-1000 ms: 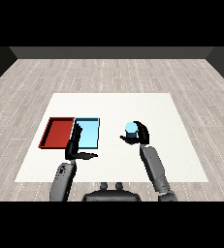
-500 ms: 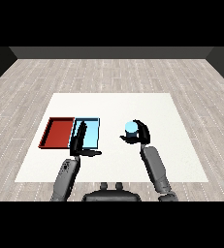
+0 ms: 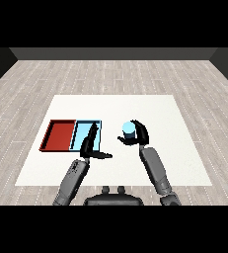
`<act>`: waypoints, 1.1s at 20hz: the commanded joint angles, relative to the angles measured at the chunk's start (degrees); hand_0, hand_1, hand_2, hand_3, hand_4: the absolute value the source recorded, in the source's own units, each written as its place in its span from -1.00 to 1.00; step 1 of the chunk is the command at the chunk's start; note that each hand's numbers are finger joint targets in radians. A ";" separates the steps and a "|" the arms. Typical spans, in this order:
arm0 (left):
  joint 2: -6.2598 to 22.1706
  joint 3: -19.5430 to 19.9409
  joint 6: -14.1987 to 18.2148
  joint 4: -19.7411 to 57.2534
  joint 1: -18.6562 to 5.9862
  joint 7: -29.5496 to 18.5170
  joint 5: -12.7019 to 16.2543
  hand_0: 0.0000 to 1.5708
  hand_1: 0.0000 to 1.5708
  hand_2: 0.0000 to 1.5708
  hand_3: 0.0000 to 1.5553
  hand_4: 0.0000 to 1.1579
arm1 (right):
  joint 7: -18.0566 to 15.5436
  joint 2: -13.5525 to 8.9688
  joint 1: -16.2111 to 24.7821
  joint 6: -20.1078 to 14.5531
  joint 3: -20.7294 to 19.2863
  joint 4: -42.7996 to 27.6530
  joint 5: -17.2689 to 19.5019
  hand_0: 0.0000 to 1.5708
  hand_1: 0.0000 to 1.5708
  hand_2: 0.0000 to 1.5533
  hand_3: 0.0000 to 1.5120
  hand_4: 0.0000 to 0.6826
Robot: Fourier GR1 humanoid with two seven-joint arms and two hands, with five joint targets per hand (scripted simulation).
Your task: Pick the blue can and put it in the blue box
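Note:
The blue can (image 3: 129,130) is upright right of the table's middle, with my right hand (image 3: 139,134) curled round it from the right and behind. The light blue tray (image 3: 83,133) lies left of centre with nothing in it. My left hand (image 3: 89,145) reaches over the tray's near right part, fingers straight and thumb stretched out to the right, holding nothing. Can and tray are roughly a hand's width apart.
A red tray (image 3: 60,135) lies against the blue tray's left side. Everything rests on the white table (image 3: 174,123), which sits on a grey wooden floor.
My left hand has moved right, toward the can. My right hand and the can have moved a little to the left.

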 commanded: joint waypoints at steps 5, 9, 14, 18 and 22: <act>-0.01 -0.84 -0.85 1.66 -1.69 1.49 -1.11 -1.00 -1.00 -1.00 -1.00 -1.00 | -1.55 0.15 -2.99 -1.67 2.94 1.53 -3.45 0.85 0.85 0.89 0.83 0.60; -0.01 -3.81 2.79 7.67 -5.62 -1.64 2.24 -1.00 -1.00 -1.00 -1.00 -1.00 | -0.29 0.15 -5.58 -4.67 6.81 3.76 -3.91 0.84 0.84 0.88 0.81 0.61; -0.01 -9.51 7.71 8.91 -5.63 -1.45 4.48 -1.00 -1.00 -1.00 -1.00 -1.00 | 1.40 0.15 -4.84 -4.51 8.14 0.05 -5.25 0.82 0.82 0.88 0.81 0.64; -0.01 -7.01 6.13 14.39 -8.44 -2.99 7.33 -1.00 -1.00 -1.00 -1.00 -1.00 | 0.97 0.15 -4.53 -4.82 8.65 1.00 -6.69 0.84 0.84 0.89 0.83 0.64; -0.01 -14.26 10.20 15.96 -8.70 -6.54 11.50 -1.00 -1.00 -1.00 -1.00 -1.00 | -2.39 0.15 -7.58 -5.13 9.71 5.16 -9.80 0.83 0.83 0.88 0.80 0.62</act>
